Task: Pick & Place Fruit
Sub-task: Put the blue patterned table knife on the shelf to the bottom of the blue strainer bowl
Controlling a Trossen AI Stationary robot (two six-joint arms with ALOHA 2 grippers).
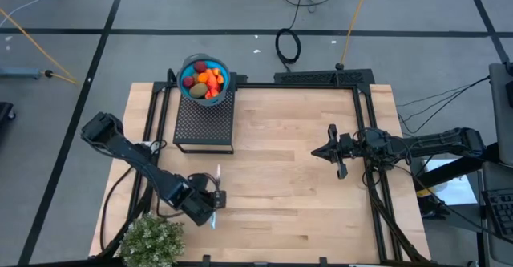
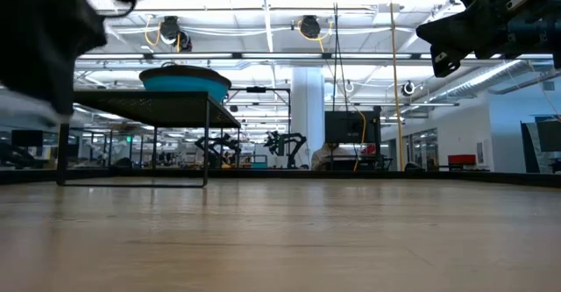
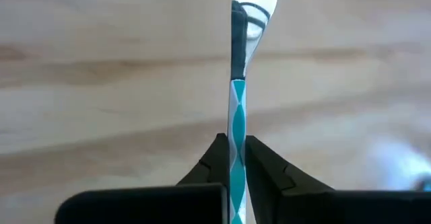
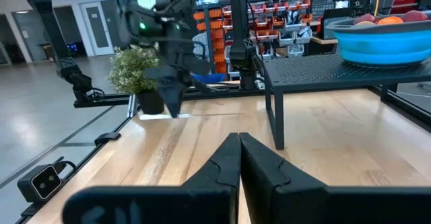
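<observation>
The fruit (image 1: 205, 81), orange, red and olive pieces, lies in a blue bowl (image 1: 185, 74) that stands on a black mesh stand (image 1: 204, 121) at the far left of the table. Near the table's front left, my left gripper (image 1: 213, 205) is shut on a thin blue-and-white stick (image 3: 237, 126). At the right side my right gripper (image 1: 318, 151) hangs shut above the table, holding nothing. My left gripper pinches the stick's blue-and-white patterned shaft (image 3: 237, 158) between its two fingers (image 3: 217, 158), coming at it slanting from above. The stick runs on beyond the fingertips to a white end (image 3: 254, 22). The low view shows no part of it on the table.
A bushy green plant (image 1: 152, 240) stands at the front left corner, close to my left arm. A black frame (image 1: 362, 131) borders the table's far and right sides. Bare wood (image 1: 280, 211) lies between the two arms.
</observation>
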